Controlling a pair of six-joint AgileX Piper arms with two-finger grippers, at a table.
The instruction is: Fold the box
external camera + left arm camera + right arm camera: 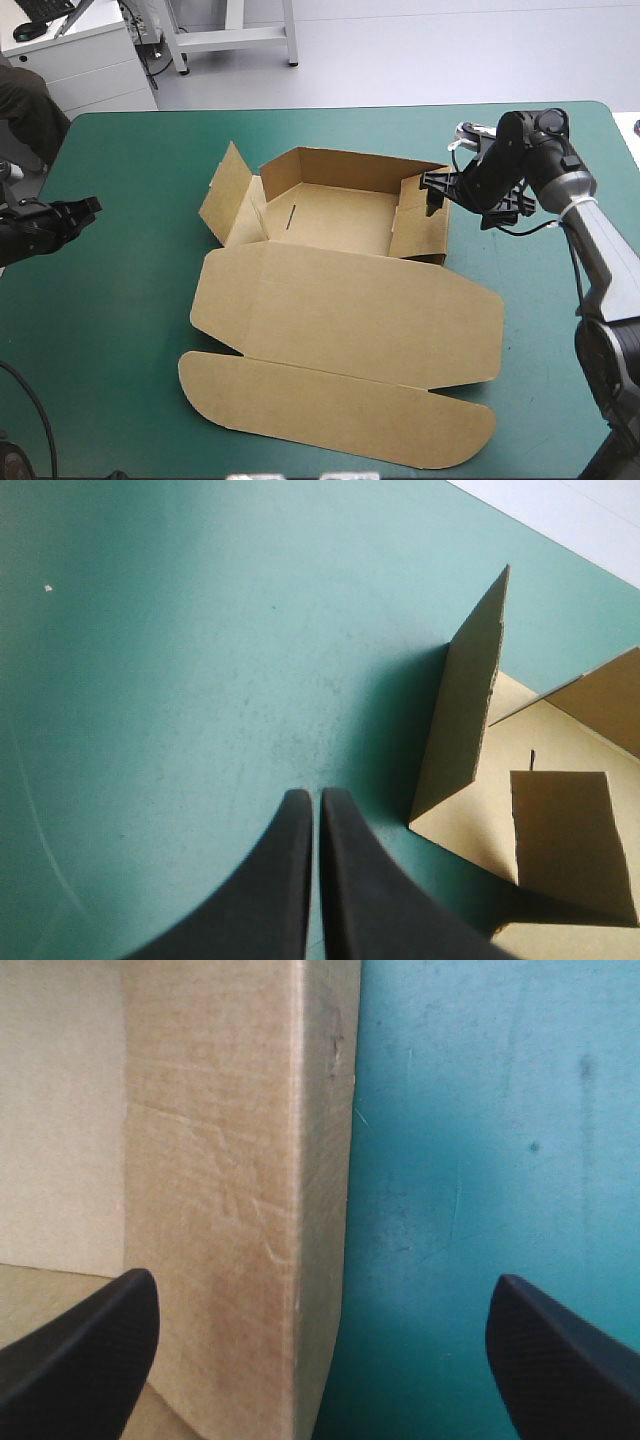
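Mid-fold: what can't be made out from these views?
High view: whether the right gripper touches the box; its jaws show, but not how high they are.
Right wrist view: one wall shows close up; the picture's edges cut off the rest.
Left wrist view: ahead of the left gripper, the edge cuts off most of the box.

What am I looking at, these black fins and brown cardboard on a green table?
A two-armed robot at a teal-green table. One picture looks down from above; the other two come from cameras on each wrist, so the black fins are that arm's own fingers. On the table lies the box, brown board partly folded: a tray with walls raised, its lid flat. The left gripper is shut, holding nothing, off to the box's left. The right gripper is open, its fingers either side of the tray's right wall.
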